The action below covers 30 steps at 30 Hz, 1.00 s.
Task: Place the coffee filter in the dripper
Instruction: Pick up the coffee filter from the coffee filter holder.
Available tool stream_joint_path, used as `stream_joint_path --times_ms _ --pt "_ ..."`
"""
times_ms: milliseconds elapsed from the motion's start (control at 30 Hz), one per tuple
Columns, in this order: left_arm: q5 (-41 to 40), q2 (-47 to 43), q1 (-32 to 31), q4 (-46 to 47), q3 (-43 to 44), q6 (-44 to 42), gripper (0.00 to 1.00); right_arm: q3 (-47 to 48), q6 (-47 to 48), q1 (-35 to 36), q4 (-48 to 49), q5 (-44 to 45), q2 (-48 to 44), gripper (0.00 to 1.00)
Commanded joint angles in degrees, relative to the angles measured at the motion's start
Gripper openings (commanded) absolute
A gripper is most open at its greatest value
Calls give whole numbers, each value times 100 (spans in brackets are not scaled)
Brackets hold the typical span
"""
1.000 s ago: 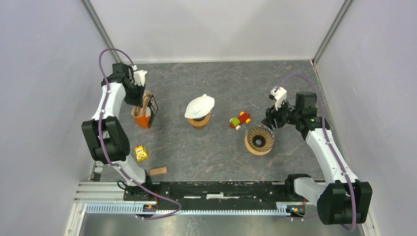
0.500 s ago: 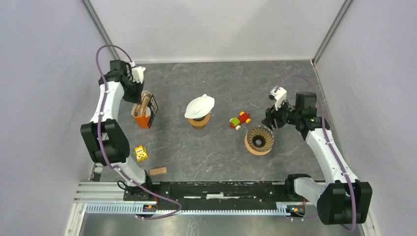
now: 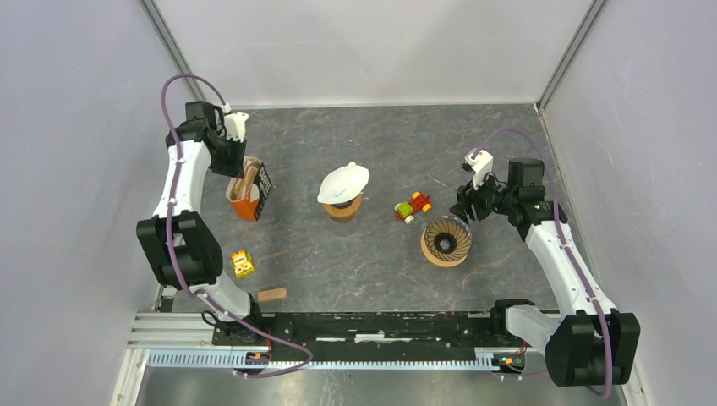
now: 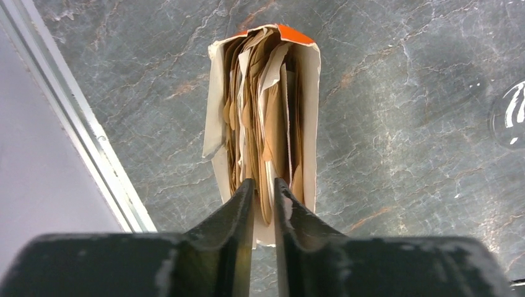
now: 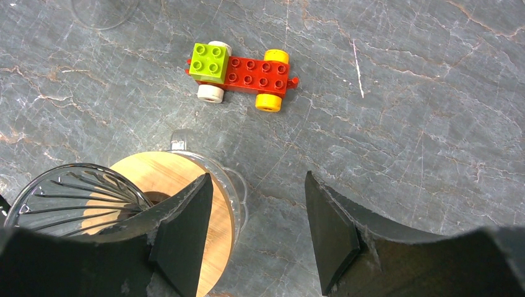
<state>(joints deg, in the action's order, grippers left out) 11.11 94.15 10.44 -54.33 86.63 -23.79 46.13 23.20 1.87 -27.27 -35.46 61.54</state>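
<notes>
toy car [image 3: 413, 206] mid-table | yellow cube [image 3: 243, 264] | wooden block [image 3: 271, 294] near front

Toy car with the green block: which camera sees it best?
The right wrist view. There the toy car is close and whole, with its studs and wheels clear. The top view shows it only small, beside the dripper. The left wrist view does not show it at all.

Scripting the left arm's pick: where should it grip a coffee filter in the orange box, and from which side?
Pinch the top edge of one coffee filter from above, through the open mouth of the orange box. The filters stand on edge, packed between the box walls, so probably only those edges are reachable.
</notes>
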Motion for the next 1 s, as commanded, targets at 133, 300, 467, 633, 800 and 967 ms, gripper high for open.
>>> stream_joint_path --times_ms 133,300,467,633,800,967 --pt "22 396 26 140 -20 -302 31 36 -9 -11 81 66 -166 63" --pt "33 499 24 245 -113 -295 28 45 -17 -8 89 66 -126 63" --pt "40 559 27 326 -167 -274 20 54 -17 -11 77 60 -110 63" --pt "100 593 29 335 -151 -264 12 37 -4 -11 86 68 -131 63" --pt "156 578 27 334 -146 -286 2 0 -9 -11 109 81 -168 63" --pt "101 426 37 360 -78 -233 2 1 5 -10 106 99 -183 63"
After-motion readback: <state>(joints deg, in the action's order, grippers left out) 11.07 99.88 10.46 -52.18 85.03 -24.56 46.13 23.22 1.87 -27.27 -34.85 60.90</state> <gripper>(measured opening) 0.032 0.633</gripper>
